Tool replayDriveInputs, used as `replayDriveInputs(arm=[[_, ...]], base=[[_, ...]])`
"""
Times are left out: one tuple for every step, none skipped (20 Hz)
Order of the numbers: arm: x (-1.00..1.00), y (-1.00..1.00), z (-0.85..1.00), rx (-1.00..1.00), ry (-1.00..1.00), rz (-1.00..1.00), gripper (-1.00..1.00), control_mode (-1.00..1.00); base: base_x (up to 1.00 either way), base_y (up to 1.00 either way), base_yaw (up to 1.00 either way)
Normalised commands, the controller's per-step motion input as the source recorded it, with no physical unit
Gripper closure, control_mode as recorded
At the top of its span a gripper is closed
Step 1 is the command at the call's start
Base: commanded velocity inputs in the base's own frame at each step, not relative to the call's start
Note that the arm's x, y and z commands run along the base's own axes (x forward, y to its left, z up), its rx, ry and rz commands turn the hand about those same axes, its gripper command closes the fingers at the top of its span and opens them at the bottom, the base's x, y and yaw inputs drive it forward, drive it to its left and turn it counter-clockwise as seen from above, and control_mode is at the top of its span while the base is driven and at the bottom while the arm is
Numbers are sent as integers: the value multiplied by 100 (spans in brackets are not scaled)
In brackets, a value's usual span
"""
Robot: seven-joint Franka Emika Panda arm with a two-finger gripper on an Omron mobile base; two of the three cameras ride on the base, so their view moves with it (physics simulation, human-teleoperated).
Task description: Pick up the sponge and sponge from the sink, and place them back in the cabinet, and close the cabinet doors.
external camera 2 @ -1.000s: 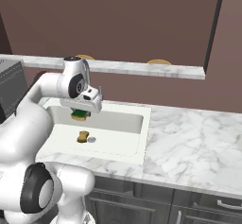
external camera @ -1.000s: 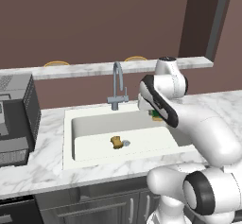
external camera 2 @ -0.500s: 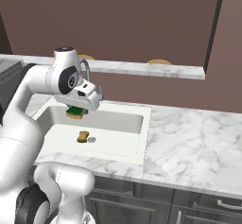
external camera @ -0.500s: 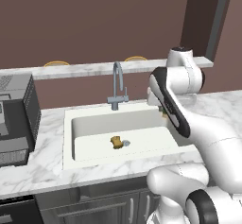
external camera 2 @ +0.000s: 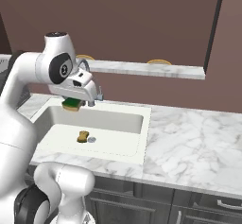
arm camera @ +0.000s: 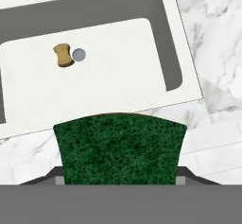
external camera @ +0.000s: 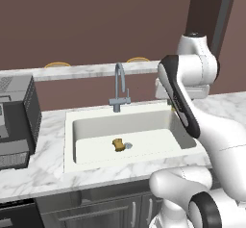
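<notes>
A dark green sponge with a yellow base [external camera 2: 72, 105] hangs above the sink's [external camera 2: 140, 134] front rim, with my gripper [external camera 2: 74, 100] shut on it. In the hand view its green face [arm camera: 120, 147] covers the lower middle and sits between my fingertips. The golden-tan sponge [external camera: 117, 145] lies on the white sink floor beside the drain [arm camera: 79, 55]; it is also seen from the right base [external camera 2: 83, 136] and from the hand [arm camera: 62, 55]. The cabinet and its doors are in view below the counter.
A grey gooseneck faucet [external camera: 119, 85] stands behind the basin. A dark appliance [external camera: 17, 121] sits on the marble counter at the left. A marble ledge [external camera 2: 142, 68] runs along the brown back wall. Open counter [external camera 2: 194, 147] lies right of the sink.
The arm has lifted and swung, carrying the green sponge a little higher above the sink. The tan sponge has stayed in the basin.
</notes>
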Motion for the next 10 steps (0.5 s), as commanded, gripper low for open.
replayDriveInputs(arm=[[-24,-2,46,0,-1,4,100,-100],[-26,-4,47,0,-2,4,100,-100],[-26,-4,50,0,-1,5,100,-100],[-27,-6,46,0,-2,7,100,-100],[-24,-4,43,0,-3,8,100,-100],[-22,-4,41,0,-2,7,100,-100],[-19,-3,39,0,-1,9,100,-100],[-19,-6,38,0,0,10,100,-100],[-19,-7,32,0,-1,11,100,-100],[-19,-5,29,0,-1,11,100,-100]], base=[[0,0,0],[0,0,0],[0,0,0],[0,0,0],[0,0,0],[0,0,0],[0,0,0],[0,0,0],[0,0,0],[0,0,0]])
